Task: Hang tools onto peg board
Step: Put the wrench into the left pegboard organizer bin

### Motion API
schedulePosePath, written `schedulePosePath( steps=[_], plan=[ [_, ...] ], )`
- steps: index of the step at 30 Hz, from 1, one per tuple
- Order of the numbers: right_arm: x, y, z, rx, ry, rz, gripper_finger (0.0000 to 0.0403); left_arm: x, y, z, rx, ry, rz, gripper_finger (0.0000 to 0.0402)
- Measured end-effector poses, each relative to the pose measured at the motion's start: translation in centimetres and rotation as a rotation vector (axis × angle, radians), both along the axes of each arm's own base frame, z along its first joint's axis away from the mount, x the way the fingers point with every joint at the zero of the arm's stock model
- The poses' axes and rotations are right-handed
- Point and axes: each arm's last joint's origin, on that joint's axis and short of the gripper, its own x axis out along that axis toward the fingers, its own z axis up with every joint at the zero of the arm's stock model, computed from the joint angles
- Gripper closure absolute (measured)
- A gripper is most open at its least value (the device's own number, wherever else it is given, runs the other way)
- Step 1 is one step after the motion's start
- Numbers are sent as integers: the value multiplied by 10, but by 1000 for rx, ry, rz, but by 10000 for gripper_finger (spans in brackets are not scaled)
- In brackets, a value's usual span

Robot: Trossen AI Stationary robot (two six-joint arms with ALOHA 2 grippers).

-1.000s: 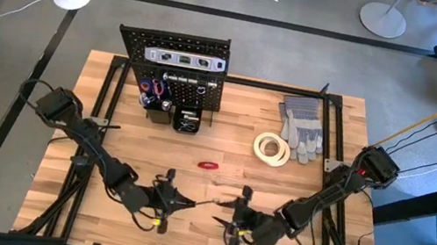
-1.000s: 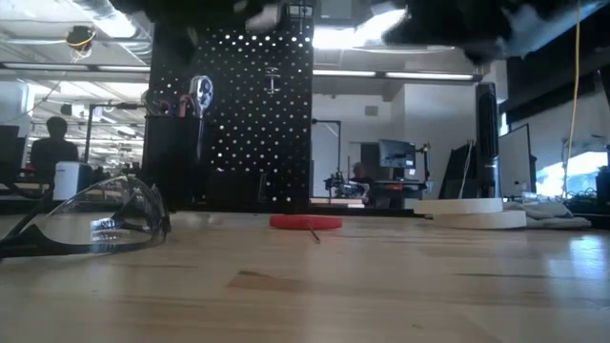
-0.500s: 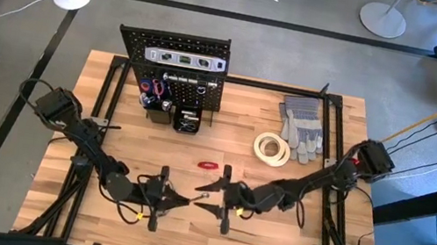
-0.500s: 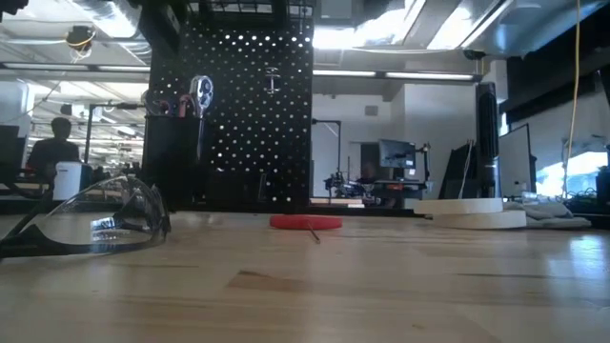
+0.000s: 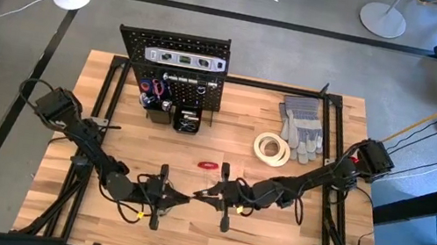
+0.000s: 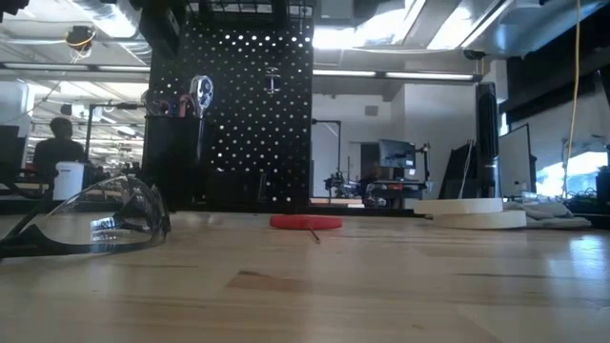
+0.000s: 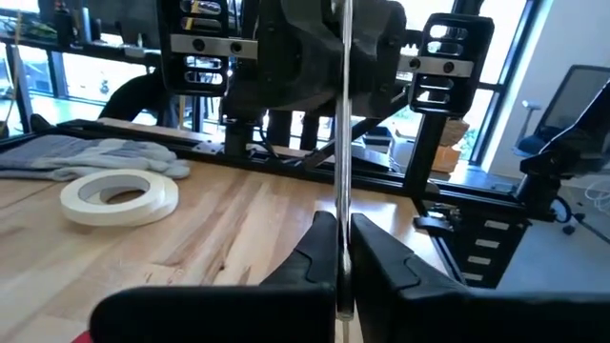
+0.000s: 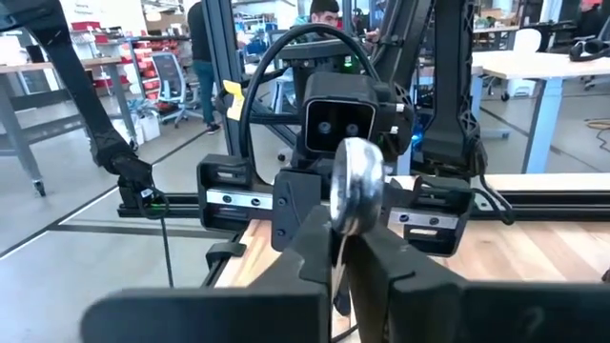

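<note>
Both pincers, left (image 5: 179,196) and right (image 5: 204,196), clench one thin metal tool (image 7: 343,143); we judge it stiff, light, slippery.

Matt wooden table (image 5: 309,111), perforated metal peg board (image 5: 175,44)

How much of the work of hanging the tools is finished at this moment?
Done: the level hangs on the peg board, and red-handled tools stand at its front. In hand: left claw and right claw both grip one silver tool. Left: tape roll, red tool and safety glasses on the table.
</note>
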Motion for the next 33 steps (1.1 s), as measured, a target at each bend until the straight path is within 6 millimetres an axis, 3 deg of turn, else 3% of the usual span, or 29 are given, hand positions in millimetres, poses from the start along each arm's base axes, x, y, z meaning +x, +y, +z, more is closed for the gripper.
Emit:
schedulePosePath(
  steps=[5,9,18,24,30,33],
  plan=[
    [0,0,-1,-7,14,-1,374,2,3,-2,-43,11,9,365],
    [0,0,-5,-22,45,0,388,0,5,0,-36,53,13,324],
    [-2,-2,-25,-20,253,-46,387,-17,21,41,-55,61,19,265],
    [-2,-3,-26,-24,259,-82,385,9,31,43,-121,66,-53,265],
    [-2,-3,-26,-29,263,-82,386,29,30,49,-60,79,-65,266],
    [-2,-3,-27,-29,263,-81,386,37,31,42,-37,128,-53,266]
  ],
)
